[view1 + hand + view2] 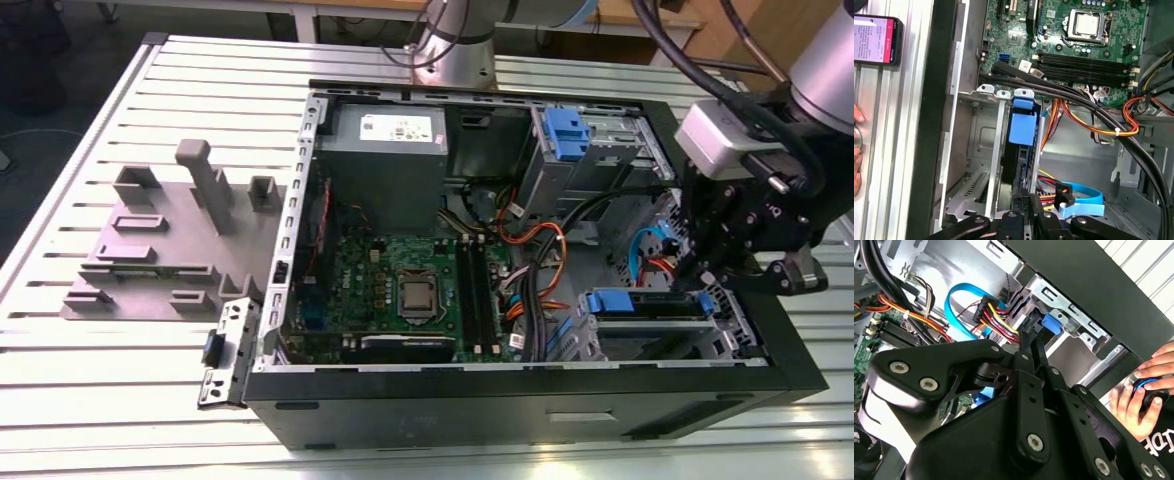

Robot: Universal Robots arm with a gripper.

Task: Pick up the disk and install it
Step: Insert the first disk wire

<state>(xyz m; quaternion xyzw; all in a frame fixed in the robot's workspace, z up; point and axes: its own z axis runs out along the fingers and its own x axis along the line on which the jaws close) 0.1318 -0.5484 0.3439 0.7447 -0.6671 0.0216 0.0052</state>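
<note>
On the slotted metal table [80, 400], at 9 o'clock in the exterior view, stands a grey fixture block [160, 240], well apart from the table's edges. Just beside it lies the open computer case [534, 400]. A white label [398, 127] sits on the power supply [387, 150] at 12 o'clock, its print too small to read. The motherboard [400, 290] lies at the centre, and a bundle of cables [534, 250] crosses the room between it and the drive cage [654, 335].

The disk [627, 300] sits edge-up in that cage at 4 o'clock, with its blue tab showing in both wrist views [1022, 127] [1049, 322] and metal walls close on either side. The gripper [714, 265] hangs over the drive cage at 3 o'clock. Its fingers [1026, 355] are drawn together with no gap showing, and their tips are at the disk's end [1024, 215]. I cannot tell whether they pinch it.

Outside the case a phone [874, 39] lies on the table, its screen text unreadable. A person's hand [1139, 400] rests there too.
</note>
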